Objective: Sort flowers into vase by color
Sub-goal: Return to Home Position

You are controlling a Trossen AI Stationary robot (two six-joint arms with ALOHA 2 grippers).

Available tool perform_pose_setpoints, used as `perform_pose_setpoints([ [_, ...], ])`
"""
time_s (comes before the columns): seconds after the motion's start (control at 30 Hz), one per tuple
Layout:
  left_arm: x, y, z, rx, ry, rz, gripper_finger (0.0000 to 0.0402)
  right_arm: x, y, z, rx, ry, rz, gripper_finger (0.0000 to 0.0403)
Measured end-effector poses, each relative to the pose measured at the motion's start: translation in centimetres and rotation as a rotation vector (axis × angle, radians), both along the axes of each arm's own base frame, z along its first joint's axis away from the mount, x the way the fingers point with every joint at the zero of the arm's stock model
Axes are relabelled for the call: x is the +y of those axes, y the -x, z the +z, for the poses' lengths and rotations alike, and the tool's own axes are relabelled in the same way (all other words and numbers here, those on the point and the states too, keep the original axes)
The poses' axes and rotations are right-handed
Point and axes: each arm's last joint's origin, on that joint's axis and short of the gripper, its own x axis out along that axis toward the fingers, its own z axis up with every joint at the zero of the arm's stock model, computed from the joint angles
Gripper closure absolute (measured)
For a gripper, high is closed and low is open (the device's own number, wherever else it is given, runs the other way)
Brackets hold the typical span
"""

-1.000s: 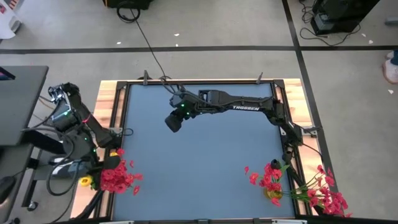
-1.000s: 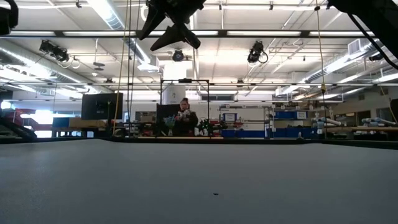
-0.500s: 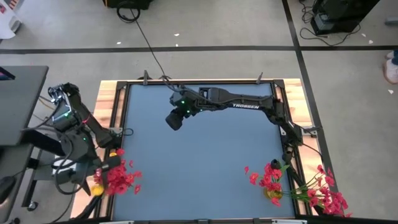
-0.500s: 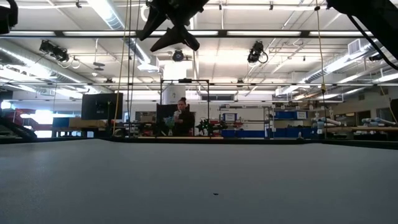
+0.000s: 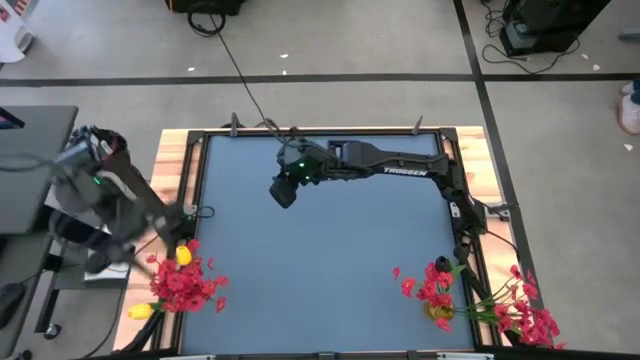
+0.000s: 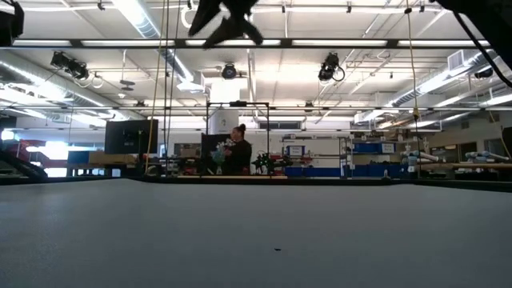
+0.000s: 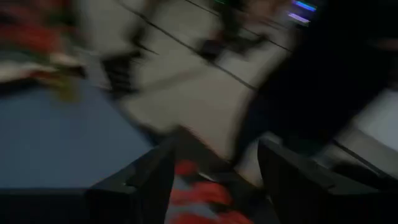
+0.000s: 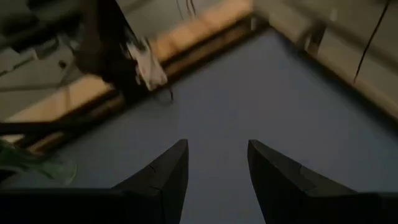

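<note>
My right fingers (image 8: 166, 180), apart, hang over the desk's (image 5: 330, 250) eleven o'clock, left fingers (image 7: 149, 183) apart off nine; two red bunches (image 5: 185, 285), three yellow tulips (image 5: 183, 255) at seven and five.

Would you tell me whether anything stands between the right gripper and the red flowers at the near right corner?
Nothing visible does: only bare blue table lies between the raised right gripper and those red flowers. The left gripper is by the table's left edge.

Two arms, the left arm (image 5: 125, 195) and the right arm (image 5: 400, 165), reach over one table (image 5: 330, 250). Two red bunches stand on it: one bunch (image 5: 187, 287) near left, one bunch (image 5: 430, 285) (image 5: 528, 315) near right. Three yellow tulips show: two tulips (image 5: 183, 256) (image 5: 140, 311) left, one tulip (image 5: 441, 323) right. One person (image 6: 238, 152) stands far behind.
</note>
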Motion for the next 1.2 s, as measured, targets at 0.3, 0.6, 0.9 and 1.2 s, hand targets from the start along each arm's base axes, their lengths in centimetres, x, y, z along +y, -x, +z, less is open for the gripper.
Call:
perform_pose_setpoints([
  [0.3, 6.2, 3.0, 1.9, -0.152, 0.044, 0.474, 0.0233, 2.9, 4.3, 7.3, -0.154, 0.254, 0.027, 0.0267],
  [0.6, 10.4, 5.5, -2.3, -0.271, 0.003, 0.677, 0.0300, 5.7, 7.4, 10.5, -0.222, 0.310, 0.141, 0.0392],
  [0.9, 12.2, 6.5, -5.8, -0.354, 0.077, 0.828, 0.0360, 7.1, 11.9, 9.9, -0.303, 0.296, 0.121, 0.0384],
  [1.2, 9.9, 4.5, -7.8, -0.381, 0.038, 0.947, 0.0393, 4.1, 19.9, 6.4, -0.630, 0.231, 0.117, 0.0389],
])
